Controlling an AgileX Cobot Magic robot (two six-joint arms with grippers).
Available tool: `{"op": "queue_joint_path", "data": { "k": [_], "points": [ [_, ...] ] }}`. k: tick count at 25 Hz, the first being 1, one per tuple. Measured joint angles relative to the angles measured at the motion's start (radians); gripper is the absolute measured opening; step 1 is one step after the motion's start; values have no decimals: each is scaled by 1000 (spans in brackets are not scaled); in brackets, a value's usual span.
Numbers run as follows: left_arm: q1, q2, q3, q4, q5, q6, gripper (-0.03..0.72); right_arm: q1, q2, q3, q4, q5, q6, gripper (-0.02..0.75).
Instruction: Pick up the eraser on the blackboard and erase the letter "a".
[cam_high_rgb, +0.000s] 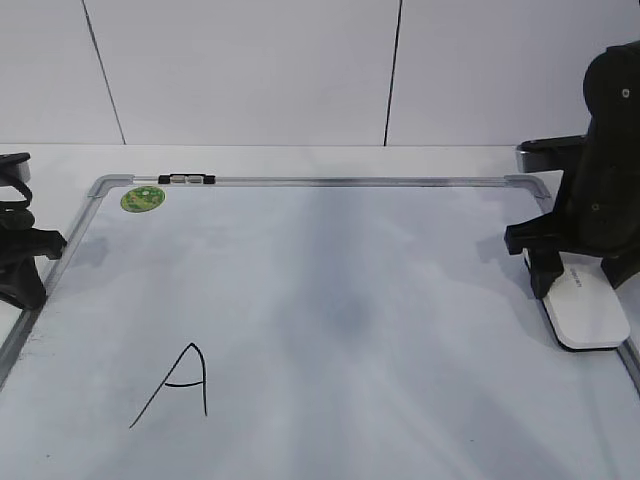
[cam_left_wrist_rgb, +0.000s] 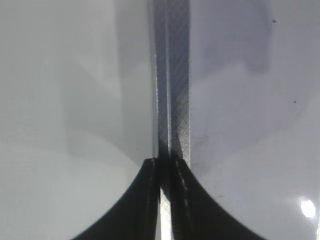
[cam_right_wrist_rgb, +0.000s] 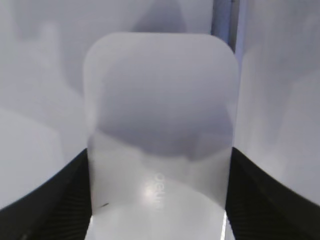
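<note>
The eraser (cam_high_rgb: 585, 310), a white rounded block, lies on the blackboard (cam_high_rgb: 400, 400) by its right frame. It fills the right wrist view (cam_right_wrist_rgb: 160, 100). My right gripper (cam_high_rgb: 580, 275) is down over it, one finger against each long side (cam_right_wrist_rgb: 159, 152), shut on it. My left gripper (cam_high_rgb: 25, 270) is shut and empty over the board's left frame (cam_left_wrist_rgb: 175, 75), its tips (cam_left_wrist_rgb: 167, 162) nearly touching. No lowercase letter "a" shows in any view. A faint grey smudge (cam_high_rgb: 340, 320) lies mid-board.
A large angular capital "A" (cam_high_rgb: 180, 385) is drawn at the board's lower left. A round green sticker (cam_high_rgb: 142, 198) sits in the top left corner, and a small black-and-clear clip (cam_high_rgb: 187, 179) sits on the top frame. A white wall rises behind.
</note>
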Motion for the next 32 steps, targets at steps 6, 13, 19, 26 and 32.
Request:
{"op": "queue_joint_path", "data": {
  "k": [6, 13, 19, 26, 32],
  "points": [
    [0, 0, 0, 0, 0, 0, 32, 0, 0, 0, -2, -11, 0, 617],
    [0, 0, 0, -2, 0, 0, 32, 0, 0, 0, -12, -15, 2, 636],
    [0, 0, 0, -2, 0, 0, 32, 0, -7, -4, -6, -10, 2, 636],
    [0, 0, 0, -2, 0, 0, 32, 0, -98, -19, 0, 75, -20, 635],
    [0, 0, 0, -2, -2, 0, 40, 0, -192, -19, 2, 180, -53, 633]
  ]
}}
